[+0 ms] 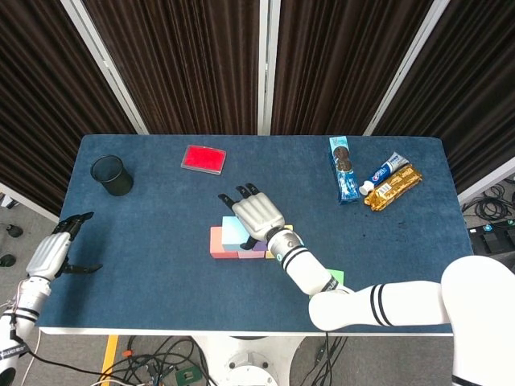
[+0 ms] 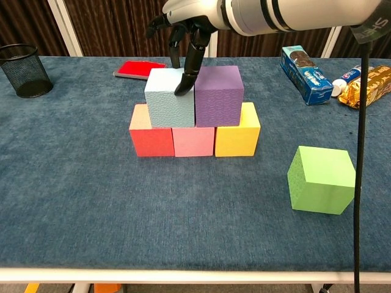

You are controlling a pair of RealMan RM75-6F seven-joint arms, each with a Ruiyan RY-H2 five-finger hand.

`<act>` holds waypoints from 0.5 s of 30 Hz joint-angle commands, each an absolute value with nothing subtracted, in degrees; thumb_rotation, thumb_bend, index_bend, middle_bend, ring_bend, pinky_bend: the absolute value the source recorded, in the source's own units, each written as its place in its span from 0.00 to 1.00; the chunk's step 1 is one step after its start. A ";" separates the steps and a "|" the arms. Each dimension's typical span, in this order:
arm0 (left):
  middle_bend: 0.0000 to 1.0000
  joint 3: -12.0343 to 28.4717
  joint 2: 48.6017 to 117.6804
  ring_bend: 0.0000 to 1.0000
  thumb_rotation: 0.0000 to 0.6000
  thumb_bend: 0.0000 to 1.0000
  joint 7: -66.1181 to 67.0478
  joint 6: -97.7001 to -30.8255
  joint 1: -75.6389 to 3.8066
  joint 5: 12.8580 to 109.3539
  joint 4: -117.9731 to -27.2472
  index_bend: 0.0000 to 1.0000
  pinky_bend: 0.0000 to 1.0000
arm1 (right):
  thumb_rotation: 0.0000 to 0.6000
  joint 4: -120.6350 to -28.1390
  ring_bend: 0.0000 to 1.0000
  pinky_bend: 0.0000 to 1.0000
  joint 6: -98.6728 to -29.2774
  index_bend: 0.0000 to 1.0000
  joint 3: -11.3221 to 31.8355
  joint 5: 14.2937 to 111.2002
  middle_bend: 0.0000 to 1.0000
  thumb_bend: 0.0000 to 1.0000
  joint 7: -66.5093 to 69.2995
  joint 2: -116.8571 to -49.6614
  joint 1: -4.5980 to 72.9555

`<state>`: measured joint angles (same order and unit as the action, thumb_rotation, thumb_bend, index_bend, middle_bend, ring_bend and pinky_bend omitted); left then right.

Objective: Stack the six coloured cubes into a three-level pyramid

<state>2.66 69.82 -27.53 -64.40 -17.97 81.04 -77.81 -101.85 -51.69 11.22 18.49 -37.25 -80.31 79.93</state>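
From the head view, the right hand (image 1: 256,215) is being held spread over the block stack, fingers apart and nothing gripped, and much of the stack is being hidden beneath it; only the light blue cube (image 1: 232,231) and the red cube (image 1: 216,240) are being shown clearly, with an edge of the green cube (image 1: 335,277) peeking out beside the forearm. The left hand (image 1: 55,252) is being kept well apart at the table (image 1: 145,233) edge, fingers open, holding nothing. From the chest view, a dark fingertip (image 2: 182,86) is being pressed onto the top of the light blue cube, right at its seam with the purple cube (image 2: 219,95); both are being carried by the red, pink (image 2: 193,141) and yellow cube (image 2: 237,138) row. The green cube is lying alone, well apart to the right, so the top level is not yet being built. A sideways drag on lift-off is being judged the main risk: the blue cube could be slid toward the left edge of its support, the seam opened, and the landing spot for green spoiled or the stack toppled.
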 commanded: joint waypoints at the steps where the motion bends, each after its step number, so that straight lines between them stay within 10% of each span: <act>1: 0.09 2.58 69.93 0.00 1.00 0.04 -27.56 -64.51 -17.89 81.13 -77.75 0.08 0.07 | 1.00 -101.79 0.00 0.00 -51.64 0.00 11.17 18.46 0.44 0.15 -37.13 -80.32 79.99; 15: 0.09 2.62 69.96 0.00 1.00 0.04 -27.64 -64.58 -17.92 81.18 -77.68 0.08 0.07 | 1.00 -101.93 0.00 0.00 -49.39 0.00 10.72 18.77 0.18 0.10 -35.78 -79.46 80.16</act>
